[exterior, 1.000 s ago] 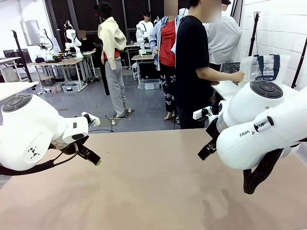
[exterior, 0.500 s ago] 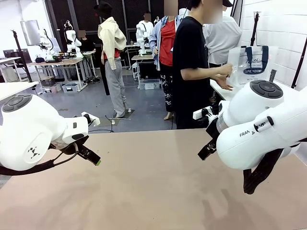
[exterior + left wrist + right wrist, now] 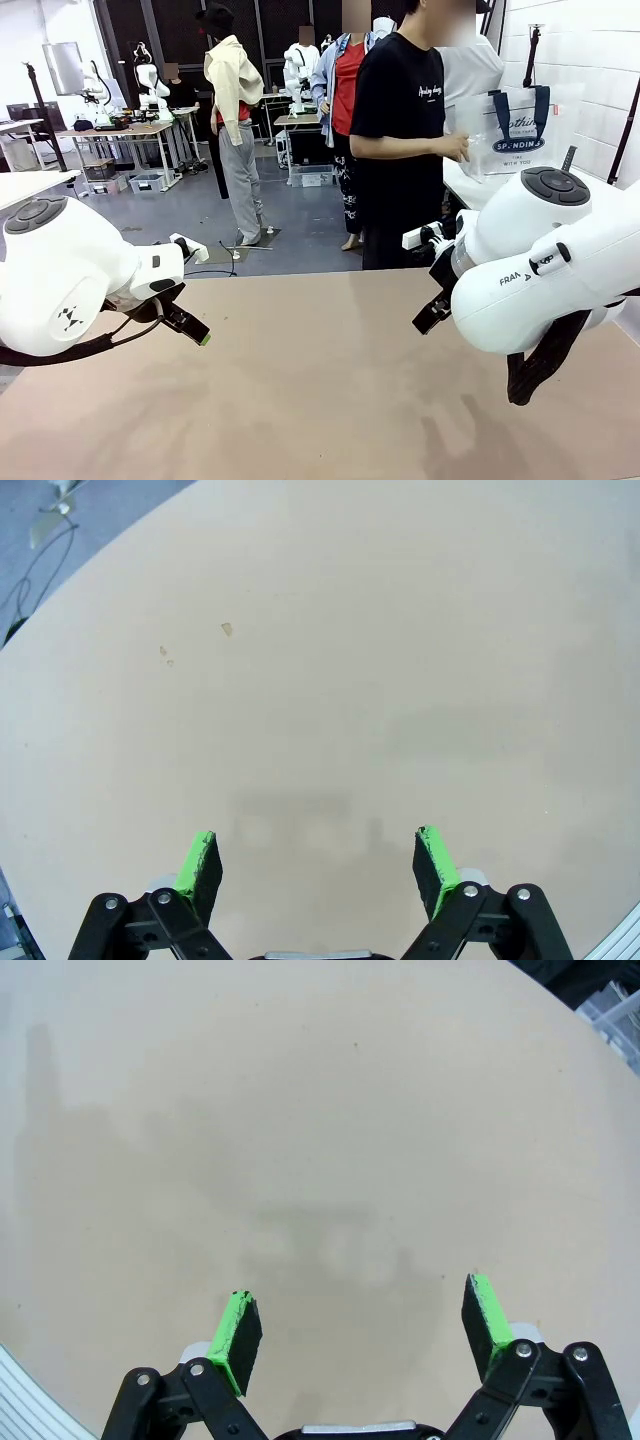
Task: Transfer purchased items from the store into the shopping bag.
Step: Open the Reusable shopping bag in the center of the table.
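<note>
Two white arms lean over the tan counter in the front view, the left arm and the right arm. Beyond the far edge, at upper right, a person in a black T-shirt holds up the shopping bag, seemingly by its side.

Left wrist view: the left hand hangs over the counter, green pads well apart, nothing between them.

Right wrist view: the right hand likewise, fingers spread wide.

- You face a tan desk.
- Beyond it you see grey floor, with cluttered work tables far left.
- A white brick wall stands on your right.
</note>
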`<state>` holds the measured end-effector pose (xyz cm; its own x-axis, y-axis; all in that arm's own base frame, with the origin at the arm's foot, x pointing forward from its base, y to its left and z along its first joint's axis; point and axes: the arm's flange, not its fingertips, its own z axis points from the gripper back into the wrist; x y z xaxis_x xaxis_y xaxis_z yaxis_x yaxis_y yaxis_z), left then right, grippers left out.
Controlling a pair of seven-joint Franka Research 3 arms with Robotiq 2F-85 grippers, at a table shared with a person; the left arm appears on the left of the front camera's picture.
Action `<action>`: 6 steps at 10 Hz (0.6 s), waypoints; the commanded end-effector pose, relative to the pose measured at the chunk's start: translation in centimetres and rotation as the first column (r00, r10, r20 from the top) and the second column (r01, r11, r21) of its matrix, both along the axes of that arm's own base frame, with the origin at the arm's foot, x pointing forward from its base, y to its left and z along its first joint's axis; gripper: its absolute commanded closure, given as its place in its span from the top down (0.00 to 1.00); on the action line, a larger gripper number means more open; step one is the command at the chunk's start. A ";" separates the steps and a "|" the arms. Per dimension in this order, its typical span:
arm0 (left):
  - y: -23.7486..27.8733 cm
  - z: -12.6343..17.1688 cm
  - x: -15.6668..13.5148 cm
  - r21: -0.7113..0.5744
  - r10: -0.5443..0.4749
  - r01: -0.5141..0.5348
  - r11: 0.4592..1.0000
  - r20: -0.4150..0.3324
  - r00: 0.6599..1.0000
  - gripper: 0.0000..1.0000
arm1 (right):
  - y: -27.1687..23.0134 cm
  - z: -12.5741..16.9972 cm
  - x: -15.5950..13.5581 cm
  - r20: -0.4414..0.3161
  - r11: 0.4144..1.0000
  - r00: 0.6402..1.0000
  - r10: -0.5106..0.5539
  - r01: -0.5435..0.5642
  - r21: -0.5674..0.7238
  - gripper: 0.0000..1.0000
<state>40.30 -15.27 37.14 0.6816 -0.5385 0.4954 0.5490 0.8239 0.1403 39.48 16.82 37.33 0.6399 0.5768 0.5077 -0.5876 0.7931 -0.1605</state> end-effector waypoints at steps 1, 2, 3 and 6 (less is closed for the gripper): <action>0.1 0.0 0.0 -0.002 0.003 -0.003 1.000 0.000 1.000 1.00 | 0.0 0.0 0.0 0.000 1.000 1.000 0.000 0.000 0.001 1.00; 0.1 0.0 0.0 -0.002 0.003 -0.003 1.000 0.000 1.000 1.00 | 0.0 0.0 0.0 0.000 1.000 1.000 0.000 0.000 0.001 1.00; 0.1 0.0 0.0 -0.002 0.003 -0.003 1.000 0.000 1.000 1.00 | 0.0 0.0 0.0 0.000 1.000 1.000 0.000 0.000 0.001 1.00; 0.1 0.0 0.0 -0.002 0.003 -0.003 1.000 0.000 1.000 1.00 | 0.0 0.0 0.0 0.000 1.000 1.000 0.000 0.000 0.001 1.00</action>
